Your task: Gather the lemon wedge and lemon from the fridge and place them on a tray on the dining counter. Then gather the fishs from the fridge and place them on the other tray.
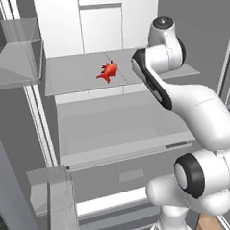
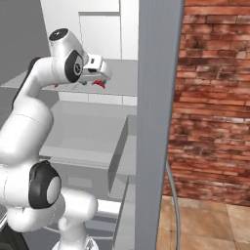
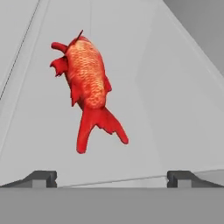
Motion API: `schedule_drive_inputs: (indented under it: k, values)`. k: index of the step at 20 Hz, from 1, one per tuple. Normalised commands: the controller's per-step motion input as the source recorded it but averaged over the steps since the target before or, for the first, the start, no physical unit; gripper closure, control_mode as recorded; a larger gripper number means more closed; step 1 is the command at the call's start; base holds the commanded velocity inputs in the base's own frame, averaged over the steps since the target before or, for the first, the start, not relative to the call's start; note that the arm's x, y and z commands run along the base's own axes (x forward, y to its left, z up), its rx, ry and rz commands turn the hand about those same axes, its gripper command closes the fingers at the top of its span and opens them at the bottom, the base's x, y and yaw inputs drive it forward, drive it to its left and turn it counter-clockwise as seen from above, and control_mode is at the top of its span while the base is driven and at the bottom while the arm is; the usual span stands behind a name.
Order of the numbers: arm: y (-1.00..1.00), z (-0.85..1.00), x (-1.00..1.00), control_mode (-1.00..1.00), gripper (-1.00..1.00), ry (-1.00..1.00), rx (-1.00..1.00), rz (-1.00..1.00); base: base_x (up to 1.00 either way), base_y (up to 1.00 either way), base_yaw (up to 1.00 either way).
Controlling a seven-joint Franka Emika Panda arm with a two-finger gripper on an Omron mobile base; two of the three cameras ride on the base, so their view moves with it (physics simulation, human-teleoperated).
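Red-orange fish (image 3: 87,83) lying on pale fridge shelf (image 1: 76,83), pincer (image 3: 112,178) open w/ tips spread wide, nothing held, hovering near fish, prob. not touching, fridge (image 1: 106,21) interior white

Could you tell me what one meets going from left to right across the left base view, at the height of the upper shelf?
Clear door bin → pale grey shelf → red-orange fish → the robot's white arm.
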Motion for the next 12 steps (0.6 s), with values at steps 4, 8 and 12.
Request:
schedule_drive_inputs:
  k: [4,8,12]
  values:
    - [0.01,-0.07,0.58,-1.00,-1.00,0.09,0.00,0.00,0.00,0.00,0.00]
    - [0.00,-0.23,0.38,-1.00,-1.00,0.05,0.00,0.00,0.00,0.00,0.00]
    - [0.00,-0.27,0.35,-1.00,-1.00,0.02,0.00,0.00,0.00,0.00,0.00]
